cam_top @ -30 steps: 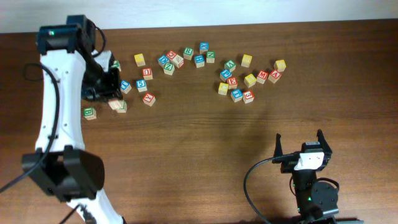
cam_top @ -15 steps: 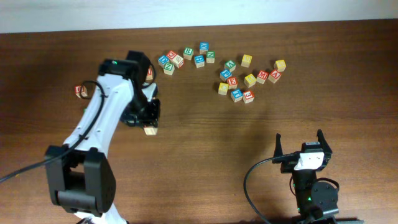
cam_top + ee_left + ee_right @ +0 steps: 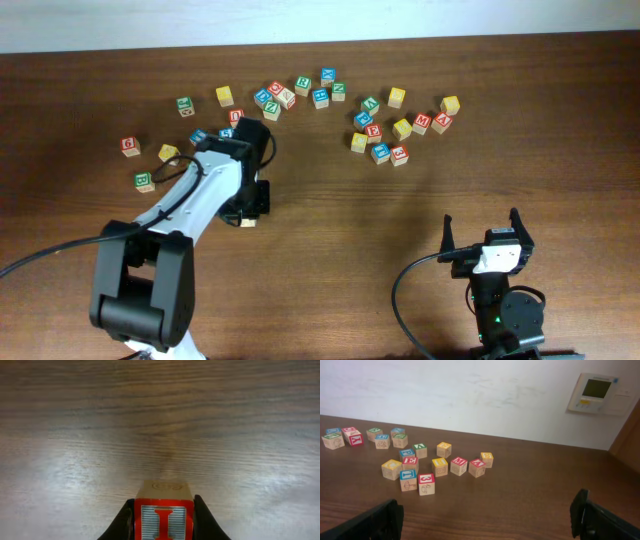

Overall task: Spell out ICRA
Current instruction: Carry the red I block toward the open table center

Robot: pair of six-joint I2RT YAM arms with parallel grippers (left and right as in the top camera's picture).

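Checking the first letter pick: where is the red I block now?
Left wrist view, bottom centre: the I block is clamped in the left end effector; overhead, left of centre, just below the scattered blocks.

Red I block (image 3: 164, 519), upright, gripped both sides

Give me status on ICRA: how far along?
Done: nothing laid out yet; no letter row on the table. In hand: left gripper is shut on the red I block, over bare wood. Left: place I, then fetch C, R, A from the scattered blocks. Right gripper is open, holding nothing.
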